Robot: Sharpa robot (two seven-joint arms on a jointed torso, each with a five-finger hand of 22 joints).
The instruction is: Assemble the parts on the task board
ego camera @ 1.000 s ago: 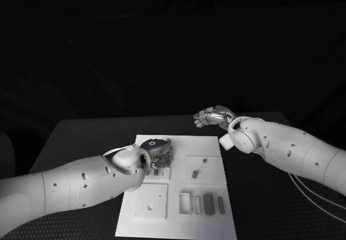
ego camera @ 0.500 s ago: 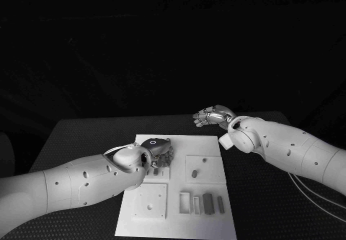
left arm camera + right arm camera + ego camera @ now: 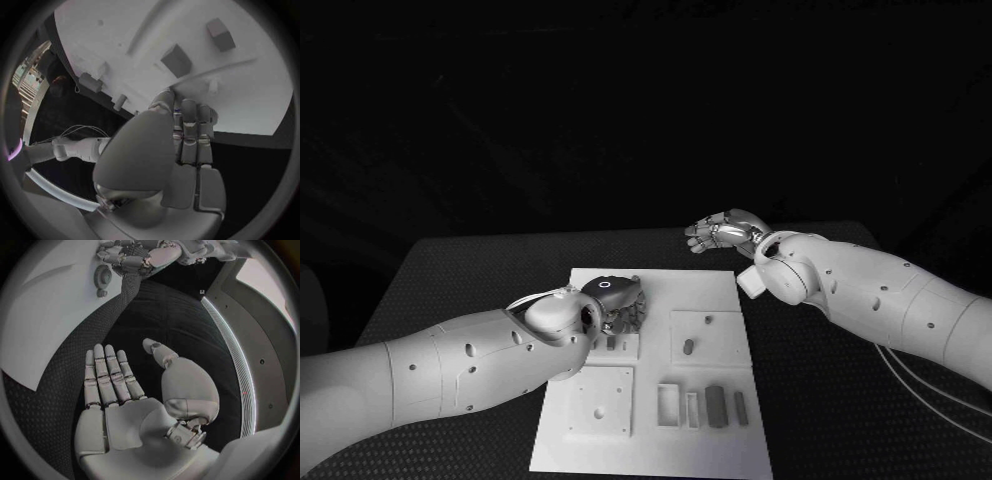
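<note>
The white task board (image 3: 718,300) lies in the middle of the table. My left hand (image 3: 613,298) is over its far-left part, fingers bent down onto a raised block there; whether they grip anything is hidden. In the left wrist view the left hand (image 3: 169,155) points its fingers, held together, at the board (image 3: 125,30), near two grey blocks (image 3: 177,59). My right hand (image 3: 723,232) hovers over the table beyond the board's far right corner. The right wrist view shows that right hand (image 3: 125,405) flat and empty. A grey peg (image 3: 687,347) and grey bars (image 3: 717,407) lie on the board.
A square plate with a hole (image 3: 603,400) sits at the board's near-left corner. A round toothed piece (image 3: 103,276) lies on the board (image 3: 50,305) beside my left hand (image 3: 147,255). Black table surface (image 3: 473,280) surrounds the board.
</note>
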